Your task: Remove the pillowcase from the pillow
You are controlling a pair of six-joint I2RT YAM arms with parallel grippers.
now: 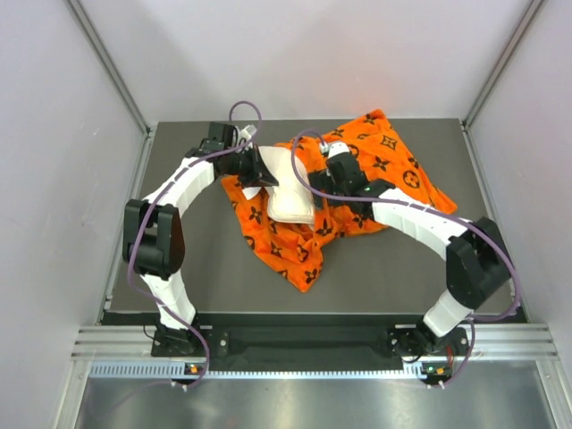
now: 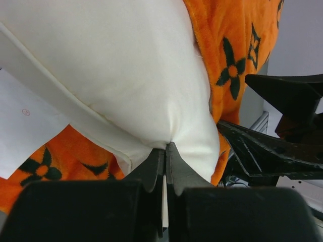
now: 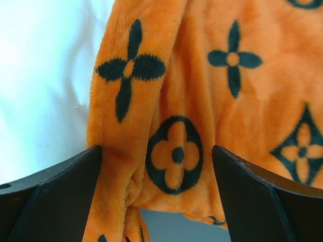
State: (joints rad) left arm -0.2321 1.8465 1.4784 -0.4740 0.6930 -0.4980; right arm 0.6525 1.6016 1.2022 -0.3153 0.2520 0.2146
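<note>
The orange pillowcase [image 1: 384,165] with black motifs lies crumpled across the middle and back right of the table. The cream pillow [image 1: 290,188] sticks out of its left side, partly uncovered. My left gripper [image 1: 262,168] is shut on the pillow's edge; in the left wrist view its jaws [image 2: 166,147] pinch a corner of the pillow [image 2: 111,65], with the pillowcase [image 2: 237,40] behind. My right gripper [image 1: 332,154] is open. In the right wrist view it [image 3: 156,148] straddles a fold of the pillowcase [image 3: 176,151], with the pillow [image 3: 45,75] to the left.
The dark grey table mat [image 1: 411,268] is bounded by white enclosure walls [image 1: 54,179] on the left, right and back. A metal rail [image 1: 304,344] runs along the near edge. Purple cables [image 1: 246,107] loop above both arms. A flat white tag [image 2: 25,121] lies beside the pillow.
</note>
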